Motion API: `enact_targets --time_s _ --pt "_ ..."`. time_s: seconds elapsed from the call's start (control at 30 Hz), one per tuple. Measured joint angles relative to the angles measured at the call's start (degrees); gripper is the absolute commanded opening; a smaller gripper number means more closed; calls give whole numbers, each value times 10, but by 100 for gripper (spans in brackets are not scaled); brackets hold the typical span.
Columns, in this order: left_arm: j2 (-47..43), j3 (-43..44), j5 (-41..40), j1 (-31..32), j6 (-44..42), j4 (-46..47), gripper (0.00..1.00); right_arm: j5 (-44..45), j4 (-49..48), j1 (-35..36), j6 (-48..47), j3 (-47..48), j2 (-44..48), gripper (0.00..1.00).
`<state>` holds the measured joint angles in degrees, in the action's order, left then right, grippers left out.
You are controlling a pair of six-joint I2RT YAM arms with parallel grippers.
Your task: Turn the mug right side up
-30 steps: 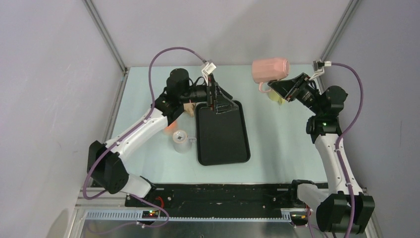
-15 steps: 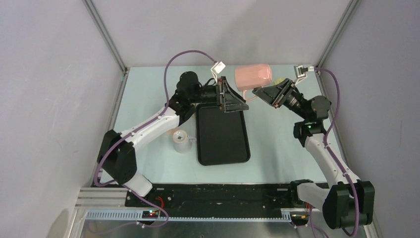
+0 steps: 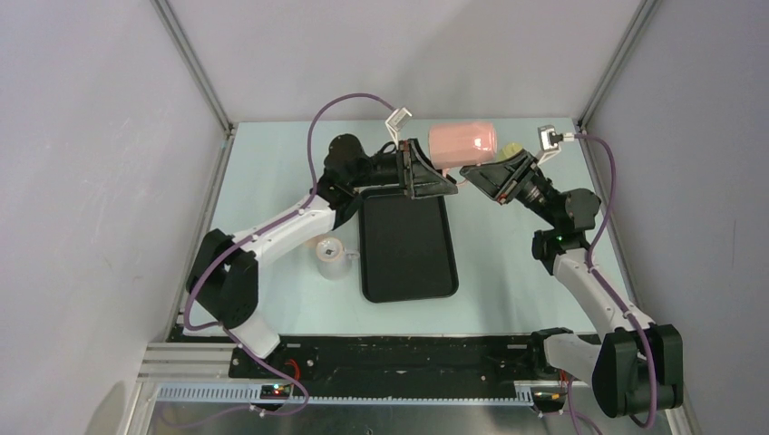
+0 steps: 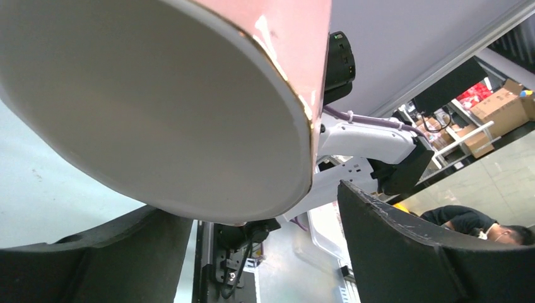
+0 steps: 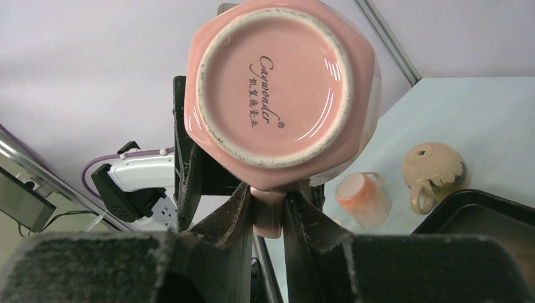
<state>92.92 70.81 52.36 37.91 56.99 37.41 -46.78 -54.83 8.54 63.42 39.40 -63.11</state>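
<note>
Two pincers meet at one mug, high over the far end of the tabletop [image 3: 267, 177]. Starting at the left, my left pincer [image 3: 426, 174] stands wide. Its fingers [image 4: 404, 252] flank the mug's open mouth, and I cannot tell whether either touches the rim. The pink mug [image 3: 462, 140] hangs in the air on its side, at 12 o'clock of the black tray [image 3: 408, 263], with its mouth toward 9 o'clock and its base toward 3 o'clock. My right pincer [image 5: 268, 205], at 4 o'clock of the mug, is clamped narrow on the handle, and its wrist view looks straight at the stamped base.

I judge this to be the handover in mid-flip, with the mug neither inverted nor upright. Next I would close the left pincer on the wall at the rim and confirm the grip. Only then would I release the handle, roll the wrist until the mouth faces up, and set the mug down on the tabletop. The glazed wall may slip.
</note>
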Motion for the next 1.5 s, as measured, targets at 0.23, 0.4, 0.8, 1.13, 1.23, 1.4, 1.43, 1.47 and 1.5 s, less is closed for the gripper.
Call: enact_targets --time_s 0.23,0.4,0.8,1.13,1.23,1.4,1.43,1.47,1.5 --pt "6 -8 4 0 24 17 72 15 -32 8 -20 -12 -16 0" --pt "9 -17 4 -1 37 26 62 22 -51 14 -30 -22 -25 0" --pt "15 -30 5 -4 76 64 55 43 -118 36 -39 -44 -39 0" --pt "16 -43 7 -6 101 102 35 45 -165 46 -29 -49 -50 0" --pt "16 -44 7 -7 102 109 30 48 -170 48 -25 -49 -50 0" --pt "17 -44 6 -9 102 116 15 50 -175 49 -24 -49 -49 0" --pt "17 -44 7 -10 101 118 13 50 -175 49 -24 -49 -49 0" --pt "17 -44 9 -10 102 118 7 50 -175 50 -23 -49 -49 0" --pt "17 -44 9 -10 103 120 4 50 -175 50 -24 -50 -49 0"
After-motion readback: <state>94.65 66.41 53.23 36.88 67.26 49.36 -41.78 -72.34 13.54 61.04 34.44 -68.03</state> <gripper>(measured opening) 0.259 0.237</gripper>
